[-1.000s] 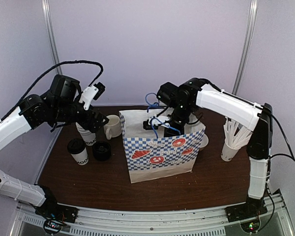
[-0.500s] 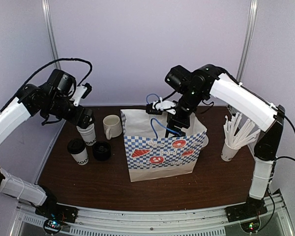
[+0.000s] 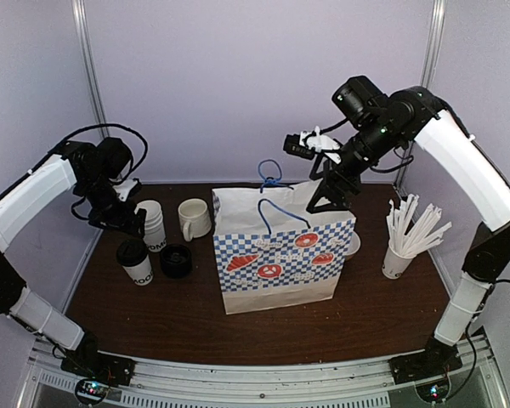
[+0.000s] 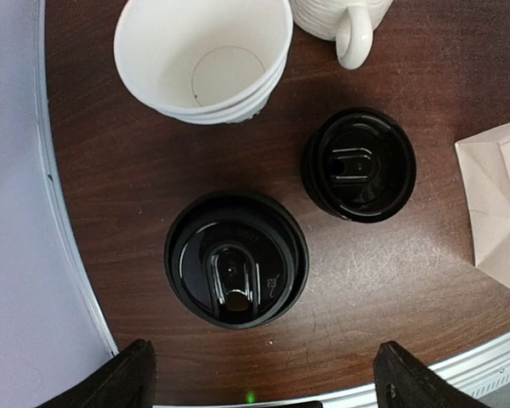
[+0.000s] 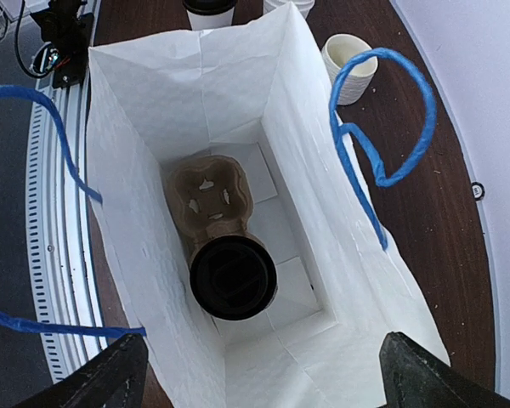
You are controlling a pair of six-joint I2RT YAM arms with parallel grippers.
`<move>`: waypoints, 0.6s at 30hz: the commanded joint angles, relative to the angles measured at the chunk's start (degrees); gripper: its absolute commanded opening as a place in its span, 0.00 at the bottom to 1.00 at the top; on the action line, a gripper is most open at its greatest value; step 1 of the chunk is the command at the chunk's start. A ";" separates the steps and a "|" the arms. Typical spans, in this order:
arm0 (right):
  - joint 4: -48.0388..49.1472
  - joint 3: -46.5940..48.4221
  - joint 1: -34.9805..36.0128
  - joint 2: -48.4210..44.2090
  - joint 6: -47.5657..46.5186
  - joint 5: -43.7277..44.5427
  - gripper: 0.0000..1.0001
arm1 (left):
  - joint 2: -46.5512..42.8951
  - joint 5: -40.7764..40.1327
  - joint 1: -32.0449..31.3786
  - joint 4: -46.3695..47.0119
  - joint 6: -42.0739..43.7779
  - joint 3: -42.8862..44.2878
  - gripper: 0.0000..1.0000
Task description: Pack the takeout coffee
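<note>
Nearest the arms' bases, the dark wooden desk [image 3: 153, 314] carries a blue-and-white checked paper bag [image 3: 280, 263] standing upright at its middle, mouth open and blue cord handles [image 5: 382, 127] raised. To the bag's left stands one takeout coffee [image 4: 236, 270], a white paper cup with its black lid on. The left pincer [image 4: 266, 378] hovers over it with its fingers spread wide on either side, holding nothing and clear of the cup. Just beside that cup, toward the bag, a loose black lid [image 4: 359, 164] lies flat on the desk. Behind these stand a stack of empty white cups [image 4: 202, 59] and a cream handled mug [image 3: 194, 218]. Inside the bag, a brown pulp carrier [image 5: 208, 195] sits on the bottom with a second lidded cup [image 5: 234, 278] seated upright in one of its pockets. The right pincer [image 5: 259, 370] hangs above the bag's mouth, fully spread and empty. At the far right a paper cup of white sticks [image 3: 397, 262] stands apart from the bag.
</note>
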 commanded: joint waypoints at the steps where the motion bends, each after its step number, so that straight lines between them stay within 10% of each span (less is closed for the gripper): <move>1: -0.04 0.00 -2.94 -6.07 -0.31 -6.20 1.00 | 3.21 0.56 0.91 -1.69 0.49 1.01 0.93; 18: 0.77 -4.00 -12.22 -11.27 0.47 -21.76 0.99 | 9.44 0.03 3.53 0.96 1.42 -2.47 0.91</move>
